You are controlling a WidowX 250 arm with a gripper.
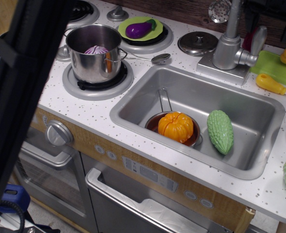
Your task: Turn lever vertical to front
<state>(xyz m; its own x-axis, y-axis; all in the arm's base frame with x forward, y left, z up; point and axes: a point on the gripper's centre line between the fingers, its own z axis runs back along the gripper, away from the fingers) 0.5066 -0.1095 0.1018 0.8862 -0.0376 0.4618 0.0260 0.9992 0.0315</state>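
Standing upright on a short stub at the right side of the silver cylindrical faucet body point(226, 51), the small silver-grey flat paddle lever point(258, 40) points up, with nothing touching it. The faucet sits on a grey block at the back rim of the rectangular steel sink basin point(259, 109), the landmark of this white speckled toy-kitchen countertop point(85, 104). Inside the sink lie a small copper pan point(155, 121) holding an orange pumpkin point(175, 126) and, just beside it to the right, a bumpy green bitter gourd point(220, 131). Left of the sink, a shiny steel pot point(93, 52) stands on a grey burner; behind it a green plate carries a purple eggplant point(139, 29). A round steel lid point(197, 43) rests behind the sink's back left corner. Right of the faucet is a green cutting board point(274, 65) with a yellow piece point(271, 83) at its front edge. Below the sink's front, the wooden cabinet face has a round silver oven knob point(59, 133). A broad black out-of-focus bar point(22, 97) crosses the left foreground. Only a dark shape point(274, 12) shows at the top right corner, so whether the gripper is open or closed cannot be told.
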